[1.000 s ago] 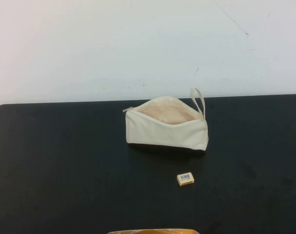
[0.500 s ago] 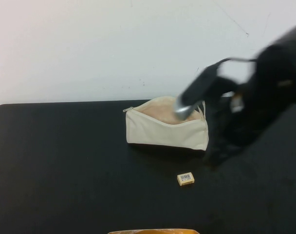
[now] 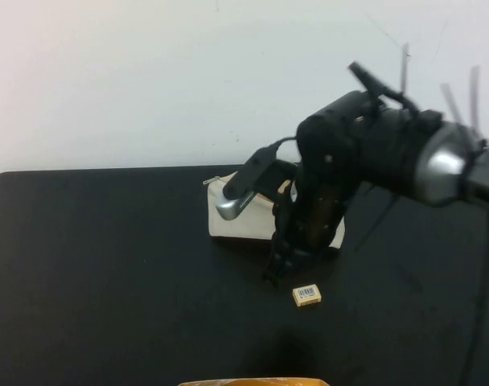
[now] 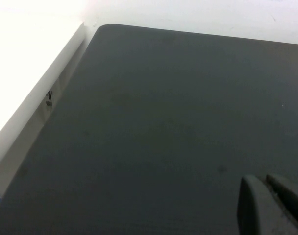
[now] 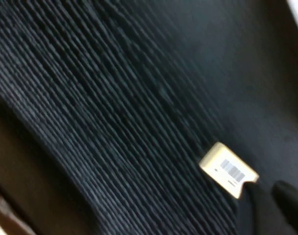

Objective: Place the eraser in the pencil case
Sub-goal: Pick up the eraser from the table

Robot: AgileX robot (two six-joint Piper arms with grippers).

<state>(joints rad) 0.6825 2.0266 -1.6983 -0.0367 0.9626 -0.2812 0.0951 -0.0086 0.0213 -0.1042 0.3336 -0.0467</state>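
The eraser (image 3: 307,295), a small yellowish block with a barcode label, lies on the black table (image 3: 108,265) in front of the pencil case (image 3: 248,227). The cream pouch is mostly hidden behind my right arm. My right gripper (image 3: 274,273) hangs low between pouch and eraser, just left of the eraser. In the right wrist view the eraser (image 5: 229,169) lies right beside my right gripper (image 5: 269,203), whose dark fingertips stand a narrow gap apart and hold nothing. My left gripper (image 4: 264,183) is shut and empty over bare table, out of the high view.
An orange-yellow object (image 3: 252,381) pokes in at the table's front edge. A white wall (image 3: 148,80) rises behind the table. A white ledge (image 4: 31,88) runs along the table's side in the left wrist view.
My right arm has swung in from the right and down. It now covers most of the pouch, with the gripper close to the eraser. Pouch and eraser have not moved.
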